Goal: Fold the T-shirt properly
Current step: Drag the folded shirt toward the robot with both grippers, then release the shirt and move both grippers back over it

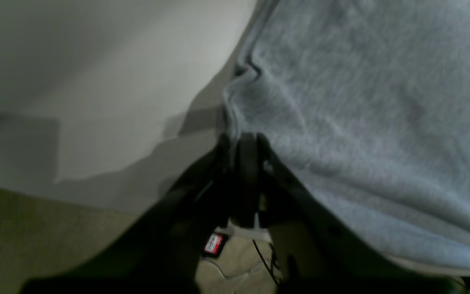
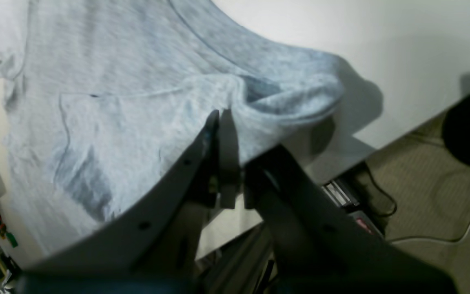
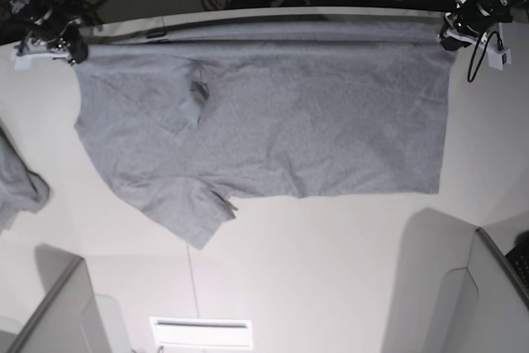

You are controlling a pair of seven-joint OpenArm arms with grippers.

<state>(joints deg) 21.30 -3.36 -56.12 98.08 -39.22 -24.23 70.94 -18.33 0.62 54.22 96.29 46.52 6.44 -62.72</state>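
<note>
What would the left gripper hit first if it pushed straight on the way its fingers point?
Almost at once, more of the heather-grey cotton T-shirt: the left gripper is shut on its edge. Past that fold lies the white table, though depth is unclear.

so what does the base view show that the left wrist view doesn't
Only the base view shows the whole T-shirt spread out with its far edge held up off the table, a sleeve pointing toward the camera, the right gripper pinching the far edge at one corner, and a second grey cloth at the table's side.

Only the left wrist view shows, close up, the fabric bunched between the shut jaws of the left gripper, plus the floor below the table edge.

Both show the left gripper clamped on the shirt's edge.
</note>
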